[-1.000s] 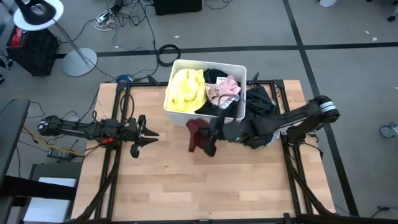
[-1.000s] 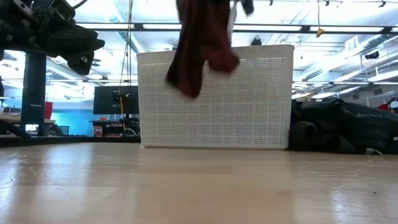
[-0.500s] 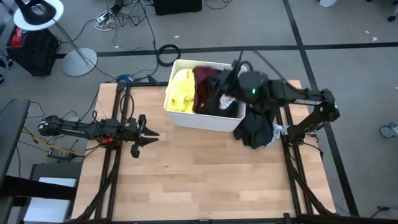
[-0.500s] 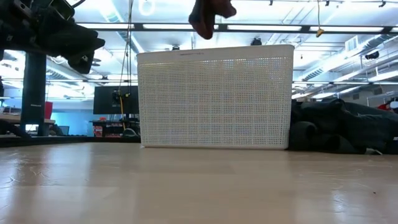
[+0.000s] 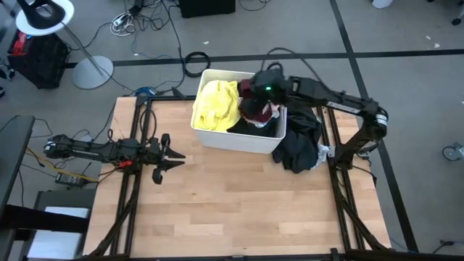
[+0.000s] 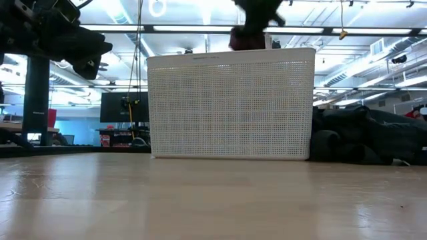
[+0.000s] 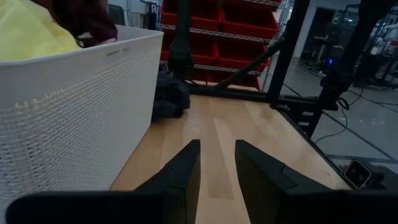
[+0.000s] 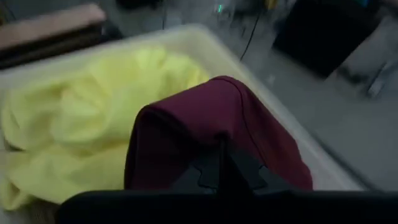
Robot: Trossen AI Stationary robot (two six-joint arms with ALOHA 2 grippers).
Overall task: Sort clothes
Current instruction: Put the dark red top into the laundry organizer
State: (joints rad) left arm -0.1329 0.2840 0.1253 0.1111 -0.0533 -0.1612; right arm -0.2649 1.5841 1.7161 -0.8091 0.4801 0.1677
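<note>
- Two robot arms are counted, each with one gripper: the left gripper point(image 5: 174, 156) and the right gripper point(image 5: 262, 85).
- One white bin point(image 5: 217, 135) is seen on the table point(image 5: 239, 210).
- One yellow garment point(image 5: 214, 104) is counted inside the bin.
- One maroon garment point(image 8: 214, 134) is counted over the bin.
- One pile of black clothes point(image 5: 301, 141) is counted just beside the bin; how many pieces are in it can't be told.
- A bit of pink fabric point(image 5: 272, 111) is spotted in the bin too.

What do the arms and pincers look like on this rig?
Both arms are dark, slender and jointed. The left pincer has two black tapered fingers, with a red detail behind it. The right arm has a small green light near its wrist and rounded joint housings.
</note>
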